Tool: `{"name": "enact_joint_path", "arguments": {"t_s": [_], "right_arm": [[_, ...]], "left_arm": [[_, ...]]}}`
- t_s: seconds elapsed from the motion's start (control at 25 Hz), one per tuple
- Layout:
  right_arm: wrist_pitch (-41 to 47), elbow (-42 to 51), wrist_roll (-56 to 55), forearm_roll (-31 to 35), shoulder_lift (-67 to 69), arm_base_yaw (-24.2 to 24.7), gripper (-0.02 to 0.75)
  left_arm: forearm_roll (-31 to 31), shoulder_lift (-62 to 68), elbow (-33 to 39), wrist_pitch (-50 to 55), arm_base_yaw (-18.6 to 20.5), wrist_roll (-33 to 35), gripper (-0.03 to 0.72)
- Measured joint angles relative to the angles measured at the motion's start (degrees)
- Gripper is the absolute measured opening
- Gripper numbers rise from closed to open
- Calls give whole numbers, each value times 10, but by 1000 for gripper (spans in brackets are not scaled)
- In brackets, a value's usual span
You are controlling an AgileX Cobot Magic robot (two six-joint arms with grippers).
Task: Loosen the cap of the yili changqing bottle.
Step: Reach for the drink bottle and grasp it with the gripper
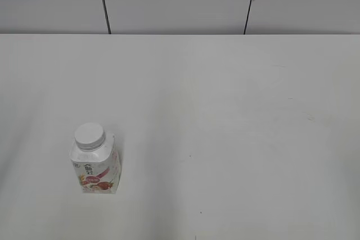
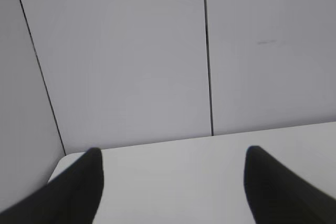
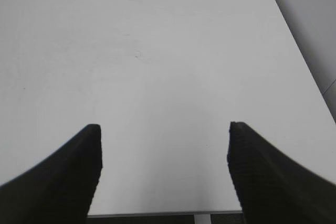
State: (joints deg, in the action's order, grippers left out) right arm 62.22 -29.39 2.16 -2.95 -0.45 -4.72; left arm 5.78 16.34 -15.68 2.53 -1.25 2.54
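Observation:
The yili changqing bottle (image 1: pixel 95 167) stands upright on the white table (image 1: pixel 225 111), front left in the exterior view. It is small and white with a strawberry label. Its white ribbed cap (image 1: pixel 89 135) sits on the neck. Neither arm shows in the exterior view. My left gripper (image 2: pixel 173 153) is open and empty, over the table's far left corner; the bottle is out of its view. My right gripper (image 3: pixel 164 127) is open and empty above the bare table surface near its right edge; the bottle is out of its view too.
A grey panelled wall (image 1: pixel 180 1) with dark vertical seams stands behind the table. The table's right edge (image 3: pixel 294 45) and near edge (image 3: pixel 157 214) show in the right wrist view; its rounded far left corner (image 2: pixel 60 161) shows in the left wrist view.

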Motion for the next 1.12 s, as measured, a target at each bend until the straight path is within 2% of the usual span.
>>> {"name": "enact_joint_path", "arguments": {"t_s": [0.24,0.44,0.72,0.92,1.12], "right_arm": [[0,0,0,0,0,0,586],[0,0,0,0,0,0,586],[0,0,0,0,0,0,586],[0,0,0,0,0,0,586],[0,0,0,0,0,0,586]], "left_arm": [[-53,0,3,-3,0,1,491],[-80,17,43,-40,0,1,489],[-84,84,55,-117,0,1,470],[-19,179,56,-191,0,-15,468],[72,251,56,-271,0,-95,460]]}}
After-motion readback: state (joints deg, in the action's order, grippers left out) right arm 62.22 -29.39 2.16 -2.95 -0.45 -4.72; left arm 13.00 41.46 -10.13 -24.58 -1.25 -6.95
